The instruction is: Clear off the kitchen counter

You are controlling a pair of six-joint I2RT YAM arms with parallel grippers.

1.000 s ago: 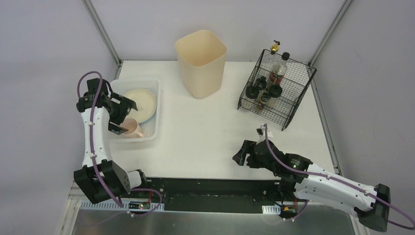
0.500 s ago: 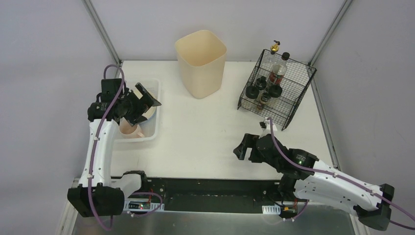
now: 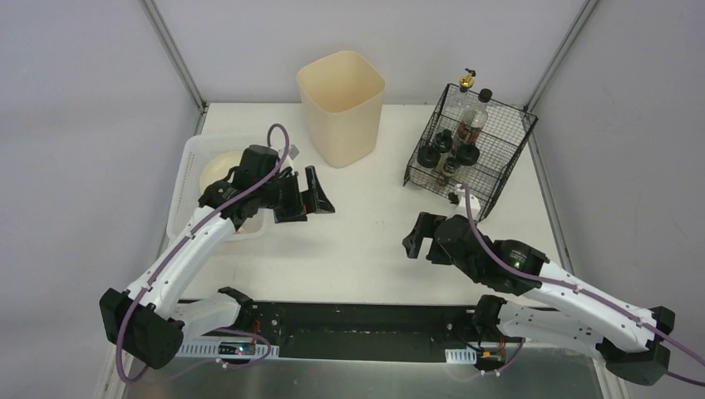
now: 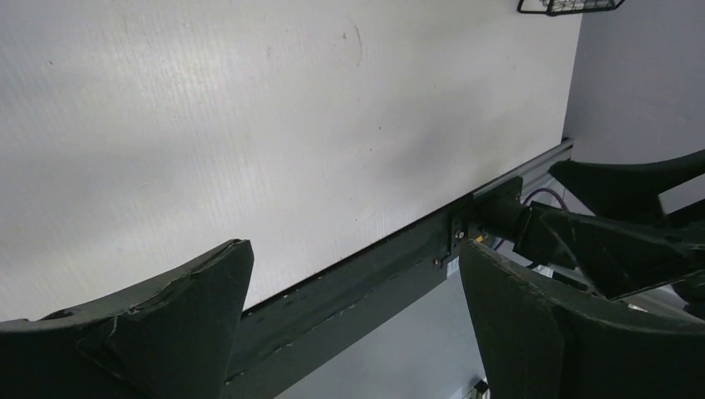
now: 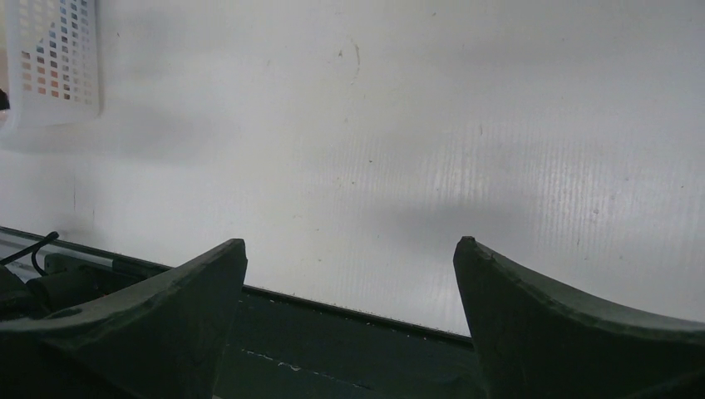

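Both claws open, holding nothing
My left claw [image 3: 306, 204] and right claw [image 3: 416, 238] hang over the big flat white desk [image 3: 366, 216], right of the white holey plastic basket [image 3: 184, 163]; my left arm [image 3: 193, 248] crosses it and could knock it.

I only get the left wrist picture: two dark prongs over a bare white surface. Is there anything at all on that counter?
Observer: Yes. Just to the left of that left gripper sits a white basket with a cream plate in it.
Visitor: And further back?
Observer: A tall cream bin stands, open-topped, near the far edge of the kitchen counter.
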